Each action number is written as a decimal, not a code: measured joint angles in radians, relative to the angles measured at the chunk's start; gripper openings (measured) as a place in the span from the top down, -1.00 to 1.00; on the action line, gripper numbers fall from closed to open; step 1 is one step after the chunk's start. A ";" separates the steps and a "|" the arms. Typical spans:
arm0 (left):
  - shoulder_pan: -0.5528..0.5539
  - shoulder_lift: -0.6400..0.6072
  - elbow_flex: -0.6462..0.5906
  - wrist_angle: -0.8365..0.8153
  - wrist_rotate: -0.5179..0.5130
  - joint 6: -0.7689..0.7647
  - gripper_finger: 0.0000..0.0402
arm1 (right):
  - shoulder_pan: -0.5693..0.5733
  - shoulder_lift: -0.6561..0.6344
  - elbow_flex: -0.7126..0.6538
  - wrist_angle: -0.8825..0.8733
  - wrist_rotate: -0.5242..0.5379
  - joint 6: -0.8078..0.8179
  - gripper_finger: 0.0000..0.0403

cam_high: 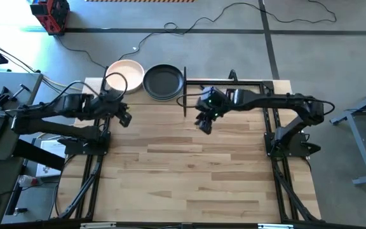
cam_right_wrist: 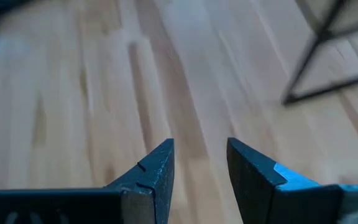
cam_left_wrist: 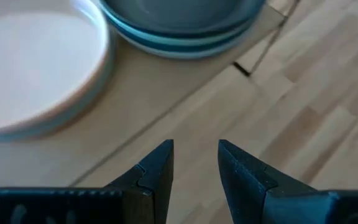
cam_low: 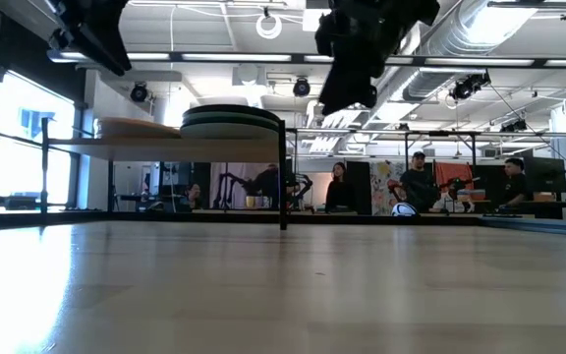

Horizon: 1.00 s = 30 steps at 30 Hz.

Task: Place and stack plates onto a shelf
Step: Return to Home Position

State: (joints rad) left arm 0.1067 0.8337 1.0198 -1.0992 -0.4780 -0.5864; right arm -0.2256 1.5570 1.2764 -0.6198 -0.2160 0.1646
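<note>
Two stacks of plates rest by their undersides on the small light-wood shelf [cam_high: 138, 95] at the table's far edge: a peach-pink-topped stack [cam_high: 125, 75] on the left and a black-topped stack [cam_high: 164, 81] on the right. In the low view the stacks [cam_low: 232, 121] sit on the shelf board [cam_low: 165, 147]. My left gripper [cam_high: 124, 119] hovers just near of the shelf, open and empty; its wrist view shows both stacks [cam_left_wrist: 185, 25]. My right gripper [cam_high: 204, 124] hovers right of the shelf above the tabletop, open and empty.
The shelf's black frame leg [cam_high: 184, 92] stands between the plates and my right gripper. The planked tabletop [cam_high: 196, 172] stretches toward the near edge. People sit in the room behind [cam_low: 421, 182].
</note>
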 joint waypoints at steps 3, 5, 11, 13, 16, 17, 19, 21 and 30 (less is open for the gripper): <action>-0.015 -0.080 -0.099 0.085 0.033 0.018 0.43 | 0.045 0.000 -0.047 0.148 0.003 0.041 0.37; -0.025 -0.129 -0.160 0.139 0.065 0.046 0.43 | 0.073 0.000 -0.084 0.237 0.002 0.065 0.37; -0.051 -0.266 -0.305 0.301 0.134 0.132 0.43 | 0.150 0.000 -0.184 0.448 0.044 0.151 0.37; -0.060 -0.310 -0.341 0.348 0.173 0.163 0.43 | 0.173 0.000 -0.223 0.532 0.067 0.162 0.37; -0.073 -0.367 -0.384 0.404 0.238 0.189 0.43 | 0.193 0.000 -0.283 0.668 0.078 0.203 0.37; -0.077 -0.386 -0.398 0.417 0.248 0.195 0.43 | 0.199 0.000 -0.307 0.705 0.081 0.224 0.37; -0.084 -0.421 -0.419 0.423 0.257 0.205 0.43 | 0.206 0.000 -0.350 0.771 0.087 0.253 0.37; -0.087 -0.456 -0.438 0.426 0.257 0.225 0.43 | 0.214 0.000 -0.392 0.842 0.095 0.286 0.37; -0.088 -0.606 -0.544 0.500 0.266 0.233 0.43 | 0.211 0.000 -0.571 1.096 0.101 0.422 0.37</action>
State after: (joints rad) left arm 0.0189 0.2272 0.4762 -0.5990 -0.2115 -0.3534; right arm -0.0141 1.5574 0.7053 0.4759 -0.1150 0.5866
